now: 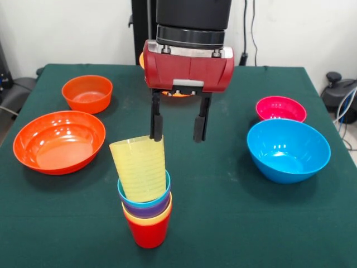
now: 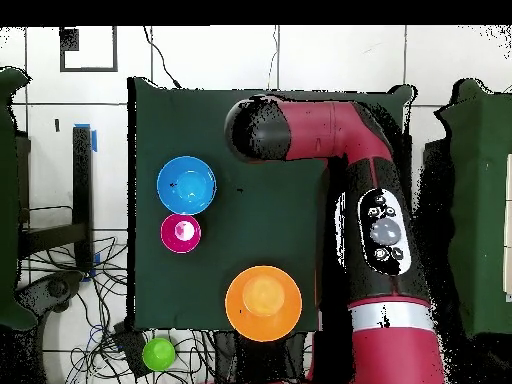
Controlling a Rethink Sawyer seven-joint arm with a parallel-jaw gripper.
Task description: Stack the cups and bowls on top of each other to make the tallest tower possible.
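My gripper (image 1: 177, 137) hangs open and empty over the table's middle. One fingertip (image 1: 157, 134) is right at the upper rim of a pale yellow cup (image 1: 139, 167). That cup leans left in the top of the tower (image 1: 146, 215): a red cup at the base, then yellow-orange, purple and blue cups nested. The wide shallow orange bowl (image 1: 58, 139) and small orange bowl (image 1: 87, 93) sit left. The large blue bowl (image 1: 288, 149) and magenta-pink bowl (image 1: 280, 108) sit right. The yellow-orange bowl (image 2: 263, 302) lies near the robot's base.
In the overhead view the arm (image 2: 380, 230) covers the tower and both orange bowls; the blue bowl (image 2: 186, 185) and pink bowl (image 2: 181, 232) show at the left. A green round thing (image 2: 158, 353) lies off the table by cables.
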